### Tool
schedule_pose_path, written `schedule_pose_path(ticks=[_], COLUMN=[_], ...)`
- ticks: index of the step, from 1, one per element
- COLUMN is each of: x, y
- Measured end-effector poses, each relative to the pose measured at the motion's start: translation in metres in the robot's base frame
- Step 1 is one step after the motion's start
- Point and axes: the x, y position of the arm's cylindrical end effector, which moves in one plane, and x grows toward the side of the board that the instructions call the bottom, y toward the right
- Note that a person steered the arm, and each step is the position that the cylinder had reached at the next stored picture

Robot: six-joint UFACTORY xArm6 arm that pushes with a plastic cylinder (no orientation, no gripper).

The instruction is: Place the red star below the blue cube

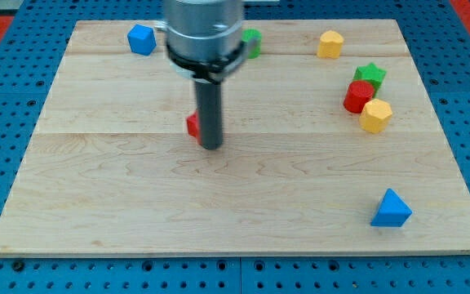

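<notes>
My tip (pixel 211 146) touching the red star (pixel 192 125) near the board's (pixel 96 180) middle, star mostly hidden behind the rod, no hand fitted, blue cube (pixel 141 39) at the top-left corner.

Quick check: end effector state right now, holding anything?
No jaws to open or close: my tip is a bare rod end, holding nothing, right beside the red star, which is mostly hidden behind the rod on the view's left.

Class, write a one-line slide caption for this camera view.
My tip touches the mostly hidden red block mid-board, far from the blue cube at the view's top left.
</notes>
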Motion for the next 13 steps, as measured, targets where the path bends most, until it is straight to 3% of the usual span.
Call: schedule_pose_path(ticks=[3, 5, 6, 8, 9, 13], x=[-0.056, -0.033, -0.026, -0.012, -0.038, -0.057], y=[0.051, -0.04, 0.001, -0.089, -0.091, -0.058])
